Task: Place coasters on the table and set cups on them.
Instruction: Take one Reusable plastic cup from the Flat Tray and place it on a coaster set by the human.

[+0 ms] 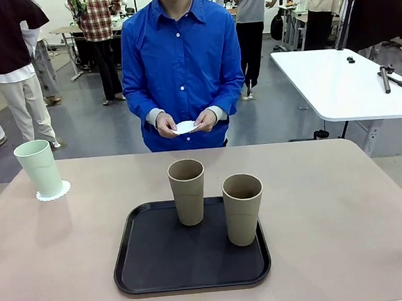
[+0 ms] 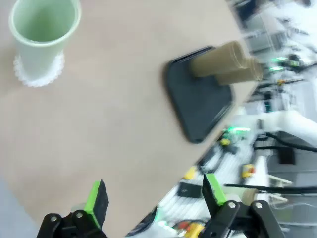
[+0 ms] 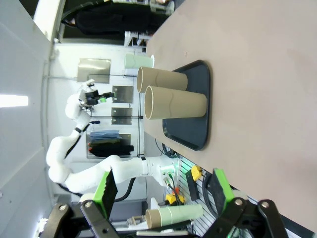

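Note:
A pale mint green cup (image 1: pixel 39 168) stands on a lacy white coaster (image 1: pixel 53 192) at the table's (image 1: pixel 345 216) far left. Two tan cups (image 1: pixel 187 191) (image 1: pixel 242 208) stand upright on the black tray (image 1: pixel 161 265) near the front middle. Across the table, the person holds another white coaster (image 1: pixel 185 127) in both hands. My left gripper (image 2: pixel 154 193) is open above the table edge, well away from the mint cup (image 2: pixel 44 34) on its coaster (image 2: pixel 37 77). My right gripper (image 3: pixel 163 191) is open and holds nothing, off the table's side, facing the tan cups (image 3: pixel 173 105) on the tray (image 3: pixel 190 126).
A white table (image 1: pixel 342 83) stands at the back right, beyond the beige one. Several people stand farther off in the room. Bare tabletop lies to the right of the tray and between the tray and the mint cup.

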`<state>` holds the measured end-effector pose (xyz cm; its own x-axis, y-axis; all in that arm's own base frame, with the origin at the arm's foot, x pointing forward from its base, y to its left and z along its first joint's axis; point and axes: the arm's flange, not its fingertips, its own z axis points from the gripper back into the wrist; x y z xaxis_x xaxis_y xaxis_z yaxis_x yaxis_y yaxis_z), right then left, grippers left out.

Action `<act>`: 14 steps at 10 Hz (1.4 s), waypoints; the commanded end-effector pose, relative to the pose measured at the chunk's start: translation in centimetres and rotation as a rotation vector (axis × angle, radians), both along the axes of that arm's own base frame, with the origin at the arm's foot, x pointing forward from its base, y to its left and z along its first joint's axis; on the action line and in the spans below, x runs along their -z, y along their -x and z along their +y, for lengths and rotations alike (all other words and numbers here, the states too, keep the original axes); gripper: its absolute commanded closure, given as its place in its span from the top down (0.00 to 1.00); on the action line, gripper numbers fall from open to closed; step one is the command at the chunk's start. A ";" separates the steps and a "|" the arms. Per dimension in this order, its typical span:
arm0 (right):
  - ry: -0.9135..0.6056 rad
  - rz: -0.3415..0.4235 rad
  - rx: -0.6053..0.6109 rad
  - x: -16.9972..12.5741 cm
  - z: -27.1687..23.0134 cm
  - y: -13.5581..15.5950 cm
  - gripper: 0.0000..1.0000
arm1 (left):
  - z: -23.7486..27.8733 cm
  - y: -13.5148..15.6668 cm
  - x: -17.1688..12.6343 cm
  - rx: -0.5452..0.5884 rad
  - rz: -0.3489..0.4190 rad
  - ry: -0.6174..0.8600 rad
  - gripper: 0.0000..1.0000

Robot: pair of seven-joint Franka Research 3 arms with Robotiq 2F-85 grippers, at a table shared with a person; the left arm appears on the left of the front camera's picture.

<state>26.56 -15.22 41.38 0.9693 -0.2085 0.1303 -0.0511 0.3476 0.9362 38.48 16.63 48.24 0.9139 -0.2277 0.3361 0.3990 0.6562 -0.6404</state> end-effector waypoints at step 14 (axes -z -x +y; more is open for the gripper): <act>-0.010 -0.012 -0.002 0.0 0.1 0.0 1.00 | 18.7 -2.6 8.4 -0.150 0.307 0.501 1.00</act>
<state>26.57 -15.21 41.40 0.9694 -0.2079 0.1303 -0.0512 0.3481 0.9361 40.98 34.71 39.13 0.9940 0.0455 0.0997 0.0837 0.2723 -0.9586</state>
